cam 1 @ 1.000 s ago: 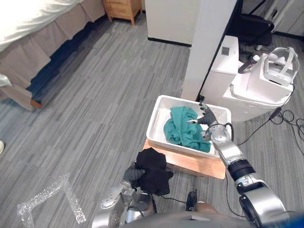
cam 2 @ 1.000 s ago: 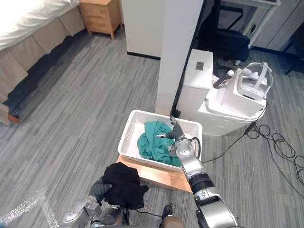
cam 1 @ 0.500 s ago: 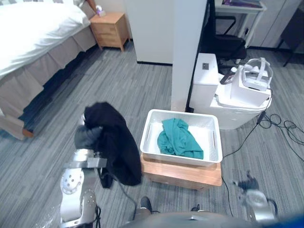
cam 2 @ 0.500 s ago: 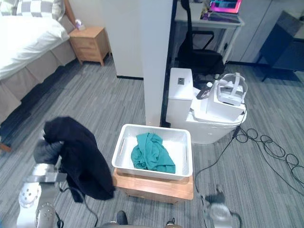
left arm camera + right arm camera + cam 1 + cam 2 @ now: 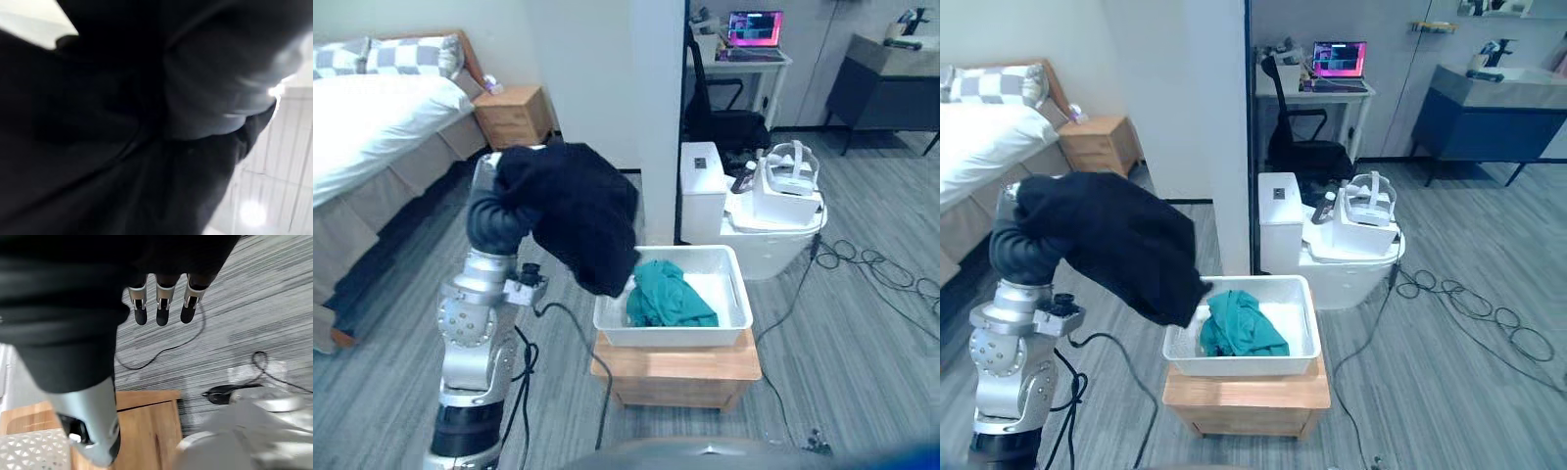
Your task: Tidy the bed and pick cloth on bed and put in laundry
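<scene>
A crumpled teal cloth (image 5: 668, 294) lies in the white plastic basket (image 5: 671, 336). The black cloth (image 5: 573, 211) hangs at the basket's ten o'clock, draped over the left hand (image 5: 494, 217), whose grip cannot be told, and is not yet dropped in. The right hand (image 5: 163, 308) is empty, with its fingers straight.

Grey striped floor (image 5: 862, 343) noted as base surface. Low wooden stand (image 5: 677, 370) set on floor. White bin (image 5: 736, 294) seated on stand top, teal cloth (image 5: 668, 297) heaped inside. White unit (image 5: 769, 240) stood on floor just behind bin, white headset (image 5: 790, 168) rested on top. Loose cables (image 5: 891, 279) trailed on floor beside unit. Bed (image 5: 372, 117) at far left, white cover spread, checked pillow (image 5: 401, 54) at head. Wooden nightstand (image 5: 514, 116) placed on floor beside bed head. Desk (image 5: 1317, 93) observed at back, open laptop (image 5: 1335, 59) on it.
</scene>
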Tool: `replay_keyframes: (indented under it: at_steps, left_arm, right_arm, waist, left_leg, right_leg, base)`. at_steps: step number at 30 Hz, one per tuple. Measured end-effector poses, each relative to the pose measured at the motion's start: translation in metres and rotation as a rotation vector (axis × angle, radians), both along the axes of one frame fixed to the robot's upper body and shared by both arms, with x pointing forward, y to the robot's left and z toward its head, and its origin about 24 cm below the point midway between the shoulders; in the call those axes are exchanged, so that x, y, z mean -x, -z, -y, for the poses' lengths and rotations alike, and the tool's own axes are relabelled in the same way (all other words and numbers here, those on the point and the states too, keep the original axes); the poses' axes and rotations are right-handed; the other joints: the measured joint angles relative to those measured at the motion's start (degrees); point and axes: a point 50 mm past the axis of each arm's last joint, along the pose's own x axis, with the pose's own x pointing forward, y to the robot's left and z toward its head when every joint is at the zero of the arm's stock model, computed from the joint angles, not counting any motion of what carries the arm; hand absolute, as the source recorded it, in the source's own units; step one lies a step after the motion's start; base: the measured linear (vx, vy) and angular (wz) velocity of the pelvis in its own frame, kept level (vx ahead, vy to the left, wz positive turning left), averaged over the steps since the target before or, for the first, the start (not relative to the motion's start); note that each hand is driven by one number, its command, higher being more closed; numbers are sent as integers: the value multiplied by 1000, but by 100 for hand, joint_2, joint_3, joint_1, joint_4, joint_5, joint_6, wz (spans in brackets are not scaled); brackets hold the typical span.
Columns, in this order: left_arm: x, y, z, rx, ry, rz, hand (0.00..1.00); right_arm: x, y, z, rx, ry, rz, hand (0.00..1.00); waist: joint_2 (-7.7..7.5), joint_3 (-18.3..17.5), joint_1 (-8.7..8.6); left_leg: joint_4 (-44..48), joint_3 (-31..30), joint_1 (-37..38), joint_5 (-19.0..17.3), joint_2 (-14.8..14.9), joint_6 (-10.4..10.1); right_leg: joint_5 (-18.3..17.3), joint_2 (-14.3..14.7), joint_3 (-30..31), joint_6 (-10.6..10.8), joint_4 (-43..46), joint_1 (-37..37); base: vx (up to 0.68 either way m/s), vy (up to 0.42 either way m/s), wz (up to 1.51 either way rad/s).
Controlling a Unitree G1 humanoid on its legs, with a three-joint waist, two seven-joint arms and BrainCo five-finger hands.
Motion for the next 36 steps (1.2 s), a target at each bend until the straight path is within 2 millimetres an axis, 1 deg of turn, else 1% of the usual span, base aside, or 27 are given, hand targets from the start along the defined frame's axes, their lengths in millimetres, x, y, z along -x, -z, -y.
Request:
replay_keyframes:
  at_steps: [1, 3, 4, 6, 7, 8, 10, 11, 13, 15, 17, 19, 21, 22, 23, 24, 25, 26, 27, 28, 29, 30, 31, 32, 33, 36]
  left_arm:
    - [-1, 0, 0, 3, -2, -2, 100]
    - [-15, -6, 8, -2, -6, -6, 100]
    - [-18, -8, 10, -6, -4, -8, 100]
    - [-32, -18, 13, -28, -33, -17, 100]
    - [-37, -18, 13, -28, -46, -35, 100]
    - [-38, -18, 12, -30, -57, -43, 100]
    - [-49, -12, 10, -42, -114, -111, 100]
    - [-50, -10, 9, -45, -124, -119, 100]
    - [-61, -1, 5, -70, -188, -183, 100]
    - [-68, 1, 1, -79, -213, -211, 100]
    - [-73, -1, -3, -92, -236, -218, 100]
    - [-79, -9, -8, -141, -280, -201, 100]
    - [-88, -30, -15, -184, -319, -156, 100]
    - [-89, -34, -16, -184, -326, -143, 100]
    - [-91, -48, -19, -182, -348, -102, 100]
    - [-92, -62, -22, -174, -372, -62, 100]
    - [-93, -66, -24, -170, -381, -50, 100]
    - [-93, -79, -27, -170, -401, -14, 100]
    - [-93, -90, -30, -171, -421, 17, 100]
    - [-93, -95, -30, -166, -429, 30, 100]
    - [-93, -108, -32, -155, -449, 67, 100]
    - [-93, -119, -34, -148, -470, 97, 100]
    - [-93, -124, -35, -144, -476, 108, 100]
    - [-92, -135, -36, -136, -495, 132, 100]
    - [-92, -142, -38, -128, -498, 140, 100]
    - [-92, -155, -44, -100, -516, 149, 100]
  right_arm:
    - [1, 0, 0, -1, -2, 1, 0]
    - [2, 0, 0, 0, -14, 10, 0]
    - [1, 1, 0, -1, -17, 10, 0]
    - [-8, 0, -2, -10, -45, 30, 0]
    - [-9, 0, -3, -16, -61, 33, 0]
    - [-9, 0, -4, -20, -66, 33, 0]
    - [-7, 1, -5, -40, -85, 23, 0]
    - [-6, 1, -4, -40, -85, 21, 0]
    - [-4, 1, -4, -44, -88, 16, 0]
    - [-4, 2, -4, -53, -93, 17, 0]
    - [0, 2, -4, -60, -91, 10, 0]
    - [5, 3, -4, -66, -84, -5, 0]
    - [12, 4, -2, -71, -64, -24, 0]
    - [13, 4, -2, -71, -62, -26, 0]
    - [16, 4, -2, -74, -53, -29, 0]
    - [18, 4, -1, -77, -44, -34, 0]
    - [19, 4, -1, -78, -43, -36, 0]
    - [19, 5, -1, -81, -44, -36, 0]
    - [20, 5, -1, -83, -43, -35, 0]
    - [20, 5, -1, -83, -40, -34, 0]
    - [21, 4, 1, -79, -27, -28, 0]
    - [21, 3, 3, -73, -16, -23, 0]
    - [22, 3, 4, -70, -18, -23, 0]
    - [24, 3, 5, -65, -30, -31, 0]
    - [26, 3, 5, -63, -39, -38, 0]
    - [31, 3, 5, -66, -33, -43, 0]
  waist:
    - [-9, -7, -12]
    - [-9, -21, -30]
    - [0, -22, -45]
    - [37, -22, -178]
    - [86, -12, -203]
    - [103, -12, -218]
    - [212, -71, -325]
    - [201, -64, -328]
    - [220, -79, -327]
    - [188, -69, -330]
    - [136, -78, -344]
    - [86, -79, -344]
    - [43, -75, -349]
    - [41, -77, -349]
    - [37, -79, -367]
    - [38, -78, -415]
    - [37, -78, -440]
    - [34, -76, -492]
    - [34, -76, -507]
    - [35, -76, -512]
    - [37, -69, -541]
    - [39, -69, -609]
    - [39, -69, -631]
    - [40, -68, -657]
    - [40, -68, -660]
    - [43, -72, -670]
  left_leg:
    - [0, 17, 18, -6, -4, 1]
    - [-1, 97, 105, -53, -19, -12]
    - [-1, 105, 111, -56, -20, -10]
    - [-2, 168, 144, -59, -14, -12]
    - [-2, 217, 184, -64, -10, -20]
    - [-2, 233, 190, -66, -6, -24]
    - [-2, 282, 192, -48, 17, 2]
    - [-2, 292, 192, -47, 20, 4]
    - [-2, 343, 198, -33, 41, -18]
    - [-2, 342, 196, -19, 70, -37]
    - [-2, 344, 192, -15, 87, -44]
    - [-2, 356, 195, -14, 94, -45]
    - [-2, 402, 209, -17, 87, -49]
    - [-2, 410, 209, -17, 85, -49]
    - [-2, 447, 209, -17, 84, -49]
    - [-2, 477, 218, -17, 88, -49]
    - [-1, 486, 226, -17, 90, -49]
    - [-2, 557, 282, -20, 102, -54]
    - [-2, 617, 329, -24, 114, -60]
    - [-2, 633, 342, -25, 118, -61]
    - [-2, 701, 385, -31, 128, -70]
    - [-2, 714, 395, -35, 133, -76]
    - [-2, 714, 396, -35, 134, -76]
    - [-3, 729, 396, -35, 137, -79]
    - [-2, 736, 396, -34, 139, -81]
    - [-2, 757, 395, -58, 140, -117]
  right_leg:
    - [9, -2, 20, -13, 4, 2]
    - [9, -2, 187, -13, 48, 2]
    - [9, -2, 200, -13, 51, 3]
    - [10, 12, 283, -15, 61, -5]
    - [13, 19, 320, -17, 63, -12]
    - [14, 23, 338, -16, 63, -15]
    - [15, 59, 415, -20, 56, -51]
    - [15, 65, 426, -21, 56, -57]
    - [19, 113, 475, -26, 57, -82]
    - [20, 122, 476, -31, 57, -88]
    - [10, 137, 479, -54, 58, -94]
    - [13, 157, 496, -64, 61, -99]
    - [22, 179, 563, -77, 67, -117]
    - [23, 179, 576, -77, 74, -126]
    - [23, 183, 615, -77, 117, -165]
    - [21, 191, 650, -79, 170, -197]
    - [18, 194, 658, -84, 173, -196]
    - [8, 215, 732, -102, 190, -197]
    - [6, 234, 795, -107, 205, -195]
    - [4, 240, 810, -109, 207, -193]
    - [4, 258, 887, -114, 215, -195]
    - [4, 268, 913, -114, 224, -198]
    - [4, 269, 914, -114, 230, -201]
    - [4, 275, 933, -114, 233, -224]
    - [4, 278, 941, -114, 232, -235]
    - [6, 280, 960, -117, 234, -287]
  base:
    - [66, 44, -18]
    - [21, 27, -26]
    - [20, 13, -21]
    - [42, 9, -17]
    - [38, 6, -17]
    - [37, -1, -20]
    - [44, -14, -16]
    - [49, -16, -16]
    - [35, -17, -12]
    - [0, 0, 0]
    - [0, 0, 0]
    - [8, -11, -4]
    - [10, -15, -11]
    - [-1, -3, -11]
    - [-4, -3, -13]
    - [-7, -5, -13]
    - [-10, -10, -18]
    - [-14, -12, -25]
    - [-18, -15, -26]
    - [-27, -18, -28]
    - [-43, -24, -20]
    - [-36, -19, -17]
    - [-35, -18, -7]
    - [-26, -16, -5]
    - [-31, -20, -5]
    - [-13, -11, -2]
